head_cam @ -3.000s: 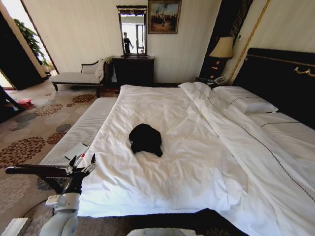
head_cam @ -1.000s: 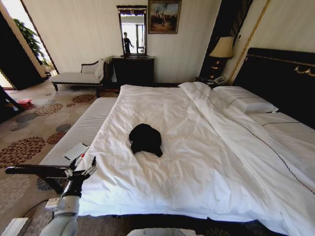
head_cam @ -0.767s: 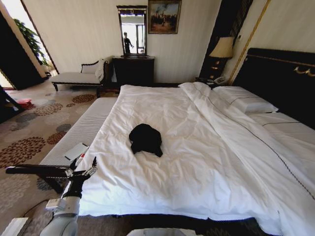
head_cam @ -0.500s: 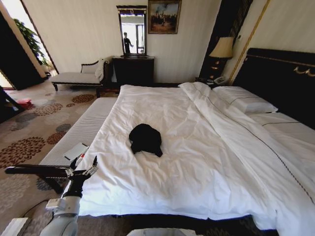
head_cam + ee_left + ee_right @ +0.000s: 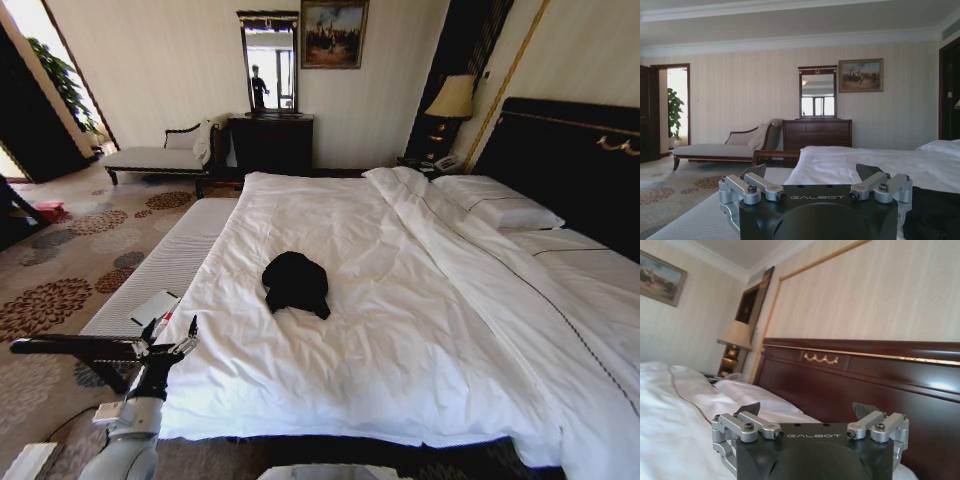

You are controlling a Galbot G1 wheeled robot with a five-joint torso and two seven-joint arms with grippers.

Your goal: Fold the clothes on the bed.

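The clothes point(image 5: 296, 282) lie as a small crumpled black heap on the white duvet of the bed point(image 5: 420, 330), left of its middle. My left gripper point(image 5: 168, 332) hovers open by the bed's near left corner, well short of the clothes, with nothing between its fingers. In the left wrist view this gripper point(image 5: 812, 171) stands open over the bed's edge, and a dark mass that looks like the clothes point(image 5: 935, 215) shows beside it. The right gripper point(image 5: 807, 410) is open and held above the white bedding, facing the dark headboard point(image 5: 865, 385).
A pale ribbed bench point(image 5: 160, 265) runs along the bed's left side with a notebook point(image 5: 153, 307) on it. A dark bar point(image 5: 70, 347) juts out by my left arm. The chaise point(image 5: 150, 156), dark dresser point(image 5: 270, 142) and lamp point(image 5: 452, 98) stand at the far wall.
The duvet's near right corner reaches less far along the picture's bottom edge, and more of the dark area under it shows. The clothes and the left gripper have stayed put.
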